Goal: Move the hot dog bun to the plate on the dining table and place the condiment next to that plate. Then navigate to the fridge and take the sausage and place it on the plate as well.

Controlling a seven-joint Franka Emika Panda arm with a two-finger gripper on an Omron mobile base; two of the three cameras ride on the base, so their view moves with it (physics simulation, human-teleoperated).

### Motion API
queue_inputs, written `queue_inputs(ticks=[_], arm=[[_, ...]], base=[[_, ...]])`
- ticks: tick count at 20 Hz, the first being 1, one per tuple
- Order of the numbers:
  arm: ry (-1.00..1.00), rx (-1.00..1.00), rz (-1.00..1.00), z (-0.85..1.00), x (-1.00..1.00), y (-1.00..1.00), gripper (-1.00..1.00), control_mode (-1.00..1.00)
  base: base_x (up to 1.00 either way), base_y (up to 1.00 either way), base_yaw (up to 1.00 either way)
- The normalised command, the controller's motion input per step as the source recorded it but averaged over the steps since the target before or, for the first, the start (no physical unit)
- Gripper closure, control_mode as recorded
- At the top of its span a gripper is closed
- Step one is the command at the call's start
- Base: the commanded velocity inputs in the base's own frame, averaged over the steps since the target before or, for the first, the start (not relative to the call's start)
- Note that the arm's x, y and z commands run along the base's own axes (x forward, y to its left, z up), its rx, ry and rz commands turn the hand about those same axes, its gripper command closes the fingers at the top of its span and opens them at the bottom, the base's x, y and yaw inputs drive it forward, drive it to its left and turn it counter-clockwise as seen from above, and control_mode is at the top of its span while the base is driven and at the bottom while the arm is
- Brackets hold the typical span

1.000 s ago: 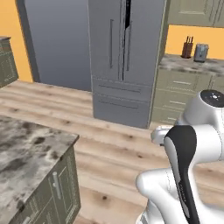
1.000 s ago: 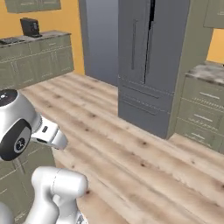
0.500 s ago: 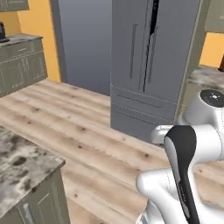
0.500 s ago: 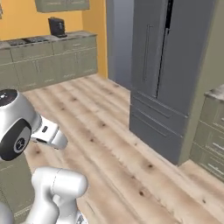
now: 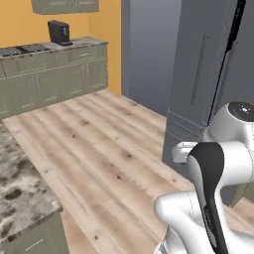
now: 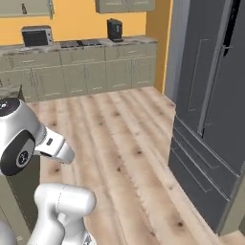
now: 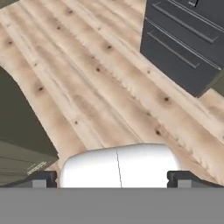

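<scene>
The fridge (image 5: 208, 74) is a tall dark grey unit with long door handles and two drawers at its foot. It stands close on the right in the left base view and on the right as the fridge (image 6: 210, 95) in the right base view. The hand view looks down at the wooden floor, with the fridge's lower drawers (image 7: 183, 39) at the top right. My gripper (image 7: 113, 180) is open, its two dark fingertips wide apart with nothing between them. The hot dog bun, plate, dining table, condiment and sausage are out of view.
Grey-green cabinets (image 6: 86, 72) run along the yellow back wall, carrying a black coffee machine (image 6: 114, 29) and a toaster oven (image 6: 37, 36). A granite counter corner (image 5: 20, 188) juts in at the lower left. Its dark cabinet side (image 7: 17, 122) is close on the hand's left. Open wooden floor (image 5: 99, 144) lies between.
The base has driven and turned, so the whole picture has shifted: the fridge now stands larger and further right, and the back-wall cabinets have come into view. The gripper stays open.
</scene>
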Motion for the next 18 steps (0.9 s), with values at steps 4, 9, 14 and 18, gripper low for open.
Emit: queue_inputs(ticks=[4, 9, 14, 18], arm=[[0.00, 0.00, 0.00, 0.00, 0.00, 0.00, -1.00, 1.00], [0.00, 0.00, 0.00, 0.00, 0.00, 0.00, -1.00, 1.00], [0.00, 0.00, 0.00, 0.00, 0.00, 0.00, -1.00, 1.00], [0.00, 0.00, 0.00, 0.00, 0.00, 0.00, -1.00, 1.00]], base=[[0.98, -0.22, 0.62], [0.93, -0.32, 0.60], [0.95, -0.41, 0.55], [0.99, -0.46, 0.50]])
